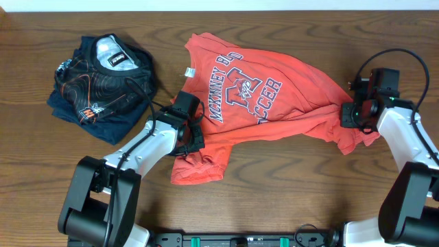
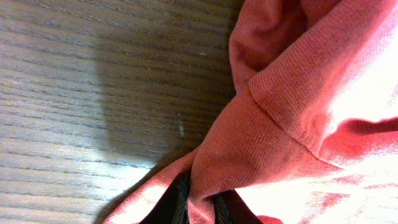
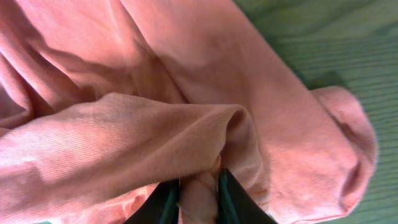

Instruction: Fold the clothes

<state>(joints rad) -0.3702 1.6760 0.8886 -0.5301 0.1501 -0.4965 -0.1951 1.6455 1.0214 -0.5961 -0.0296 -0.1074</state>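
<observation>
You are seeing the coral-red short-sleeved cotton T-shirt (image 1: 274,89) lying crumpled, lettering up, across the middle of the brown wooden table (image 1: 288,192). Your left gripper (image 2: 200,208) is pinching a fold of its fabric at the shirt's left edge, and your right gripper (image 3: 198,200) is clamping a bunched fold at its right end. The dark navy garment with orange line print (image 1: 103,79) is lying apart at the far left.
</observation>
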